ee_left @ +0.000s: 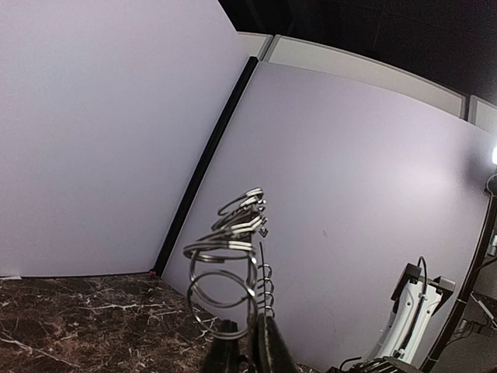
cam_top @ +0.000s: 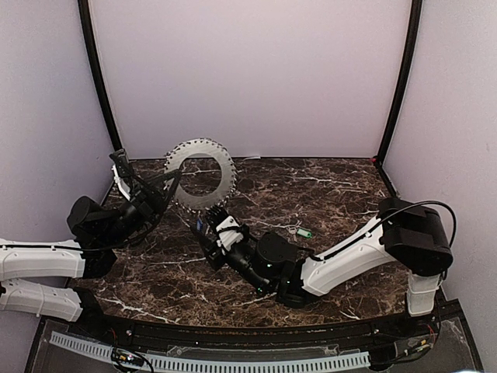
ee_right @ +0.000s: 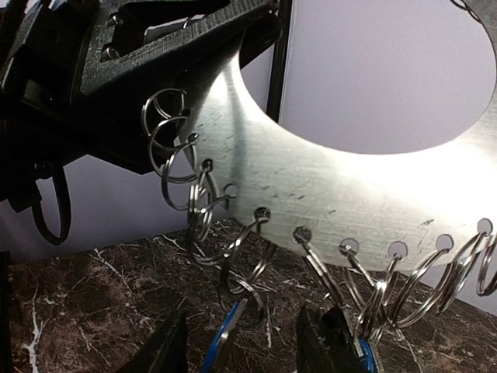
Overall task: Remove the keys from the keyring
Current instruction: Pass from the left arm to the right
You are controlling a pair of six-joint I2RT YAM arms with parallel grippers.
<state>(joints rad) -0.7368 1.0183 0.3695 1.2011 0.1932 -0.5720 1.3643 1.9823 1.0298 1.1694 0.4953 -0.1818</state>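
L gripper [cam_top: 165, 185] clamps keyring [cam_top: 202, 172] upright, above table [cam_top: 349, 194] left-rear. R gripper [ee_right: 247, 346] sits below w/ jaws apart, blue key [ee_right: 225, 336] hanging between. Centre on key head, pinch firm, then slide it along split ring [ee_right: 225, 268]; no yanking. Green key [cam_top: 304, 232] lies on table.

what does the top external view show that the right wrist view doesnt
Only the top external view shows the green key lying loose on the table and the full toothed outline of the keyring. Only the right wrist view shows the small split rings hanging from holes along the keyring's edge, and a blue key between the right fingers. Both show the left gripper clamped on the keyring.
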